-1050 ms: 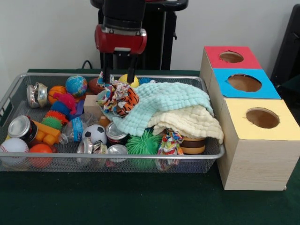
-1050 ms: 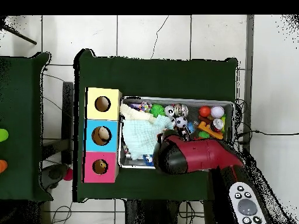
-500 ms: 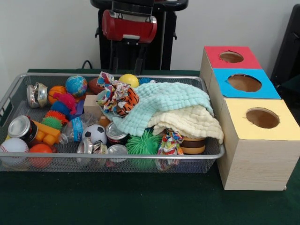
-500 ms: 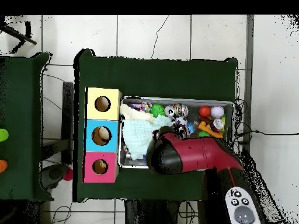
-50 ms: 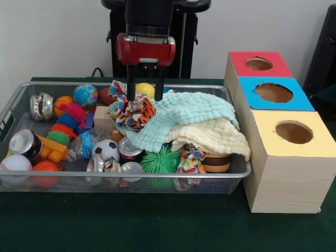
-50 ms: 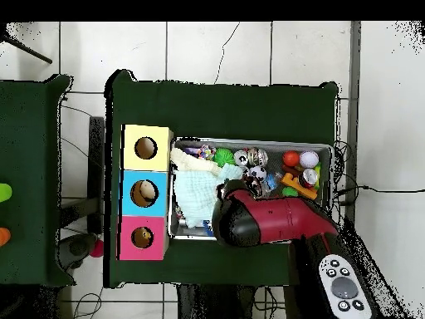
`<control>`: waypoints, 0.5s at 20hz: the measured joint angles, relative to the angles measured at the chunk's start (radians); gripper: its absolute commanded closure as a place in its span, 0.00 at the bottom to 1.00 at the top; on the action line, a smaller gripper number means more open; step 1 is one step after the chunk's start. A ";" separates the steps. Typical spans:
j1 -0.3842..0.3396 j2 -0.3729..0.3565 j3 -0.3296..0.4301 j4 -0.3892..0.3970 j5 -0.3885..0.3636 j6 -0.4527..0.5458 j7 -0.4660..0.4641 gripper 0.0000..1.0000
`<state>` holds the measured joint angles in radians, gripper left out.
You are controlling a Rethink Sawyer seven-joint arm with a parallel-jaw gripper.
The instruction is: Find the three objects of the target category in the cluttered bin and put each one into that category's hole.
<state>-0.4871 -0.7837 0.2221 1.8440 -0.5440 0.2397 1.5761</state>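
While the front view shows the gripper (image 5: 145, 93) with fingers spread wide over the colourful cloth toy (image 5: 133, 110) in the bin (image 5: 16, 102), nothing is gripped — overhead, the blue box (image 6: 146, 193) and red box (image 6: 143, 238) holes seem occupied, so work remains.

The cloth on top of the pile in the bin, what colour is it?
Pale mint green cloth, lying over a cream one; the front view shows it best.

Wire-mesh metal bin (image 5: 16, 102), soft waffle-textured cloths (image 5: 194, 113), matt wooden boxes (image 5: 286, 178), shiny cans (image 5: 22, 142).
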 measured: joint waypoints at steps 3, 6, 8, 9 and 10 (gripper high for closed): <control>-0.001 0.024 -0.001 0.001 0.000 -0.019 0.000 0.00; -0.004 0.044 -0.001 0.005 0.000 -0.028 0.000 0.00; -0.013 0.059 -0.001 0.017 0.000 -0.028 0.000 0.00; -0.015 0.062 -0.001 0.020 0.000 -0.028 0.000 0.00; -0.018 0.065 -0.001 0.023 0.000 -0.028 0.000 0.00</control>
<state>-0.5054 -0.7185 0.2210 1.8667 -0.5437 0.2120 1.5761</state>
